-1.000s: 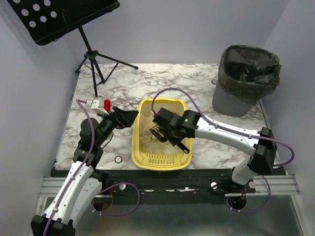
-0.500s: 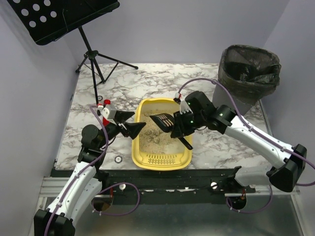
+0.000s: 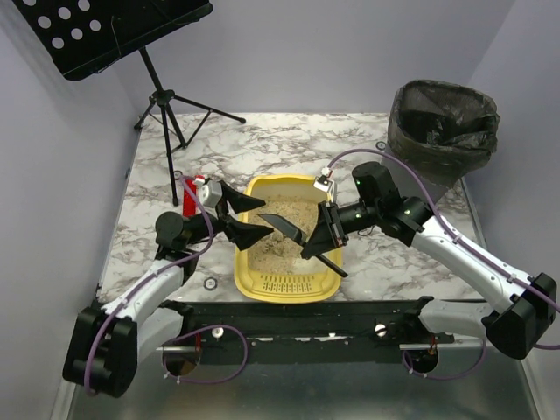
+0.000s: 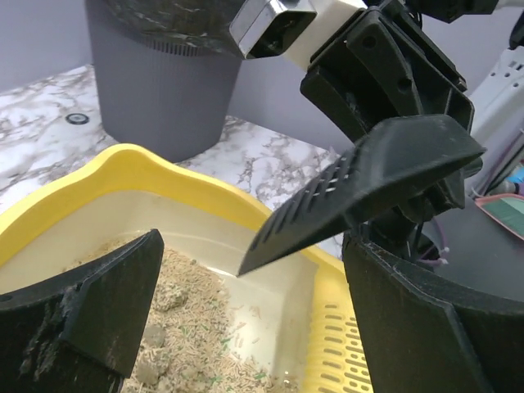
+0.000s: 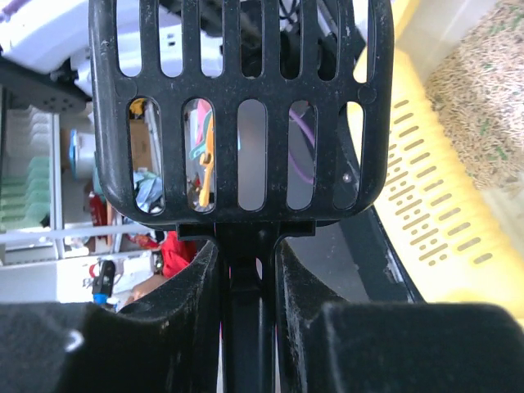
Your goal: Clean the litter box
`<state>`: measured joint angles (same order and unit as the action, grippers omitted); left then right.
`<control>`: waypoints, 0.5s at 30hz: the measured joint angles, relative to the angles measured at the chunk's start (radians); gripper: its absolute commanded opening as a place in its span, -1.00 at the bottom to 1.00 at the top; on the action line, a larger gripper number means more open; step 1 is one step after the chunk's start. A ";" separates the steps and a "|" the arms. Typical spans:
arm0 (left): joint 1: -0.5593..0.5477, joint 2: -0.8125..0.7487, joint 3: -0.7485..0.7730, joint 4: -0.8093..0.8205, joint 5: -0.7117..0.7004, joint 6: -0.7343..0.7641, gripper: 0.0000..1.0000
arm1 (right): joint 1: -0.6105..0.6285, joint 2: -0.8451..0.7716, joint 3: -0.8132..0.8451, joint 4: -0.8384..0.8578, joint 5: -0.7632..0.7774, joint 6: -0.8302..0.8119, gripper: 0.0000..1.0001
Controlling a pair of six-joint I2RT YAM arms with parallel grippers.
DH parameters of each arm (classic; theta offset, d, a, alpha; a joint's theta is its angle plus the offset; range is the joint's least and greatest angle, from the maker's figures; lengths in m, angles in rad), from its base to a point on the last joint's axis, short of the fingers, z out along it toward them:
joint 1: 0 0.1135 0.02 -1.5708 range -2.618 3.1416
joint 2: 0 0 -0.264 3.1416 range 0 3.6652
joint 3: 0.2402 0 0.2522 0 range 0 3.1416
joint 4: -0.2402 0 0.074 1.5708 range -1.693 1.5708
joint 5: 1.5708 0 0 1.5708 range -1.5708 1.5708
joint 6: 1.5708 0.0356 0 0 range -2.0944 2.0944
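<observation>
**Scoop held over the litter, left claw spread at the rim**

From my station I see the shallow rectangular yellow plastic litter box (image 3: 289, 283) on the white marble-patterned table (image 3: 289, 144), at the table's near edge between the two arms. Its slotted sieve end faces the arm bases. Beige sandy litter (image 3: 284, 241) fills the rest of the box.

My right claw (image 3: 326, 231) is clenched on the handle of a black slotted plastic scoop (image 3: 282, 223). In the right wrist view the handle sits squeezed between the two fingers (image 5: 172, 319), and the scoop's slotted head (image 5: 237, 106) stands out ahead of them. The yellow sieve slots (image 5: 434, 213) lie off to one side. The scoop hangs tilted above the litter, clear of it, with its head reaching towards the box's left side.

My left claw (image 3: 249, 217) is released, its fingers spread wide over the box's left rim. In the left wrist view the scoop's blade (image 4: 360, 192) shows between those fingers (image 4: 98, 303), above the litter (image 4: 188, 327) and the yellow rim (image 4: 147, 164).

A round grey plastic bin lined with a black bag (image 3: 437, 144) stands well apart from the box, beyond its right side. A black perforated music stand on a tripod (image 3: 105, 26) stands beyond its far left corner.
</observation>
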<state>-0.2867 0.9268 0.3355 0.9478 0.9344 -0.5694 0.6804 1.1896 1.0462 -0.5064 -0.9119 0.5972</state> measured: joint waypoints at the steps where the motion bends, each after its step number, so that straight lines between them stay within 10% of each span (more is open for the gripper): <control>1: -0.004 0.031 0.010 0.025 0.012 -0.014 0.84 | 0.000 0.000 -0.002 0.006 -0.021 0.005 -0.77; 10: -0.055 0.354 0.085 0.303 0.145 -0.315 -0.08 | -0.002 0.001 -0.023 0.028 -0.084 0.008 -0.77; 15: -0.103 0.441 0.151 0.333 0.181 -0.385 -0.10 | -0.008 0.002 -0.023 0.029 -0.077 0.006 -0.78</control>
<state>-0.3901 1.3682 0.4866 1.2812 1.1156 -0.9546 0.6720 1.1915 1.0229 -0.4778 -0.9894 0.6029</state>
